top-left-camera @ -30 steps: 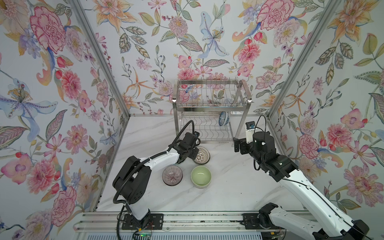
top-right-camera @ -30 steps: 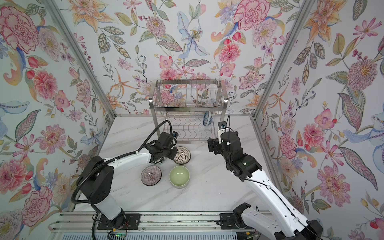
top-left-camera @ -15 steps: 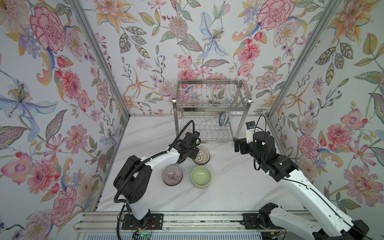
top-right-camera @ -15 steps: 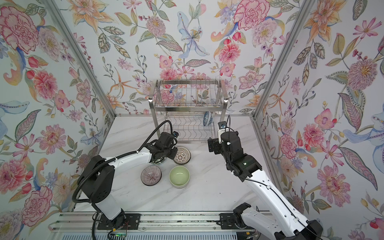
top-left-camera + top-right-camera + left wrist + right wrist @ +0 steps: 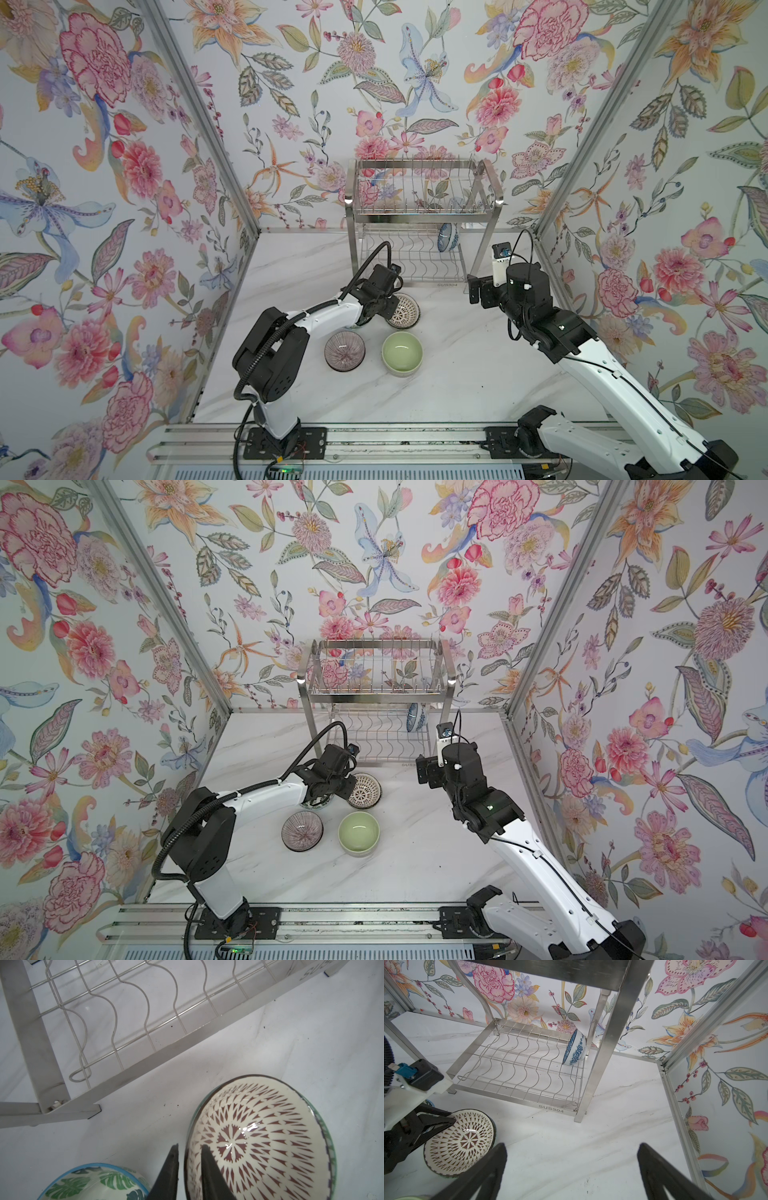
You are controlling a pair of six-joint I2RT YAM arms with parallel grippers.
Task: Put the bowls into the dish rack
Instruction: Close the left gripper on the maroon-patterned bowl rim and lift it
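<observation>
Lattice bowl [image 5: 259,1142] is being straddled at the rim by the closing left gripper [image 5: 190,1147] — for lifting to the far dish rack [image 5: 419,208]; right gripper [image 5: 572,1147] is being held wide, empty.

The desk [image 5: 457,374] is showing white marble with faint grey veins. The dish rack [image 5: 419,208] is gleaming in bare silver steel. The walls [image 5: 124,166] are carrying pale wallpaper with pink, orange and blue flowers and green leaves. The lattice bowl [image 5: 259,1140] is displaying cream glaze with brown diamond marks radiating from a brown star, under a dark rim. The leaf-print bowl [image 5: 93,1184] is wearing green leaves on white with a light-blue rim. The ribbed bowl [image 5: 344,351] is showing purple-grey with fine pale lines fanning out. The plain bowl [image 5: 402,353] is glowing pale green. The floral bowl [image 5: 576,1049] is bearing blue blossoms on white. The left hand [image 5: 188,1148] and the right hand [image 5: 572,1147] are showing black fingers.
</observation>
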